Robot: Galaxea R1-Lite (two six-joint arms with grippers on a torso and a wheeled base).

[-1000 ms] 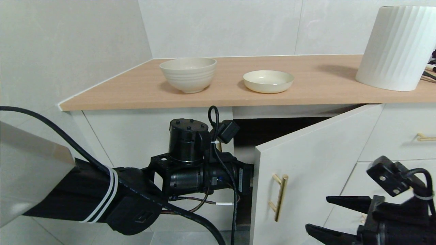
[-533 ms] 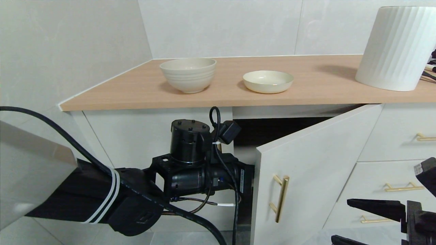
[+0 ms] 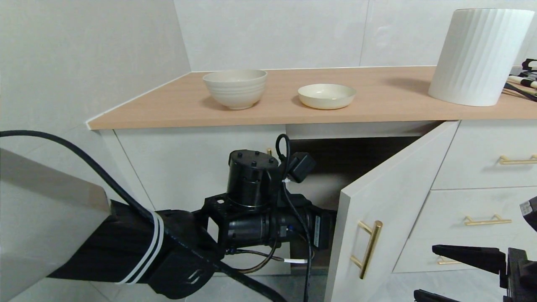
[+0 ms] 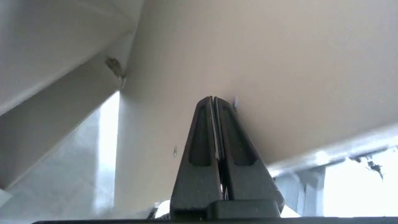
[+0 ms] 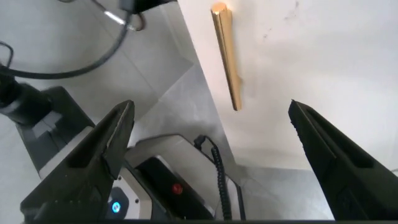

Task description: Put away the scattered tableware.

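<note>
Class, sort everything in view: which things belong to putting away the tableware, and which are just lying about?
Belongs to the job:
bowl
shallow dish
open cupboard door
left claw, shut
right claw, open

Just lying about:
white ribbed container
drawers

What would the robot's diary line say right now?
left gripper shut behind open cabinet door | right gripper open facing handle | bowl, dish on counter
</note>
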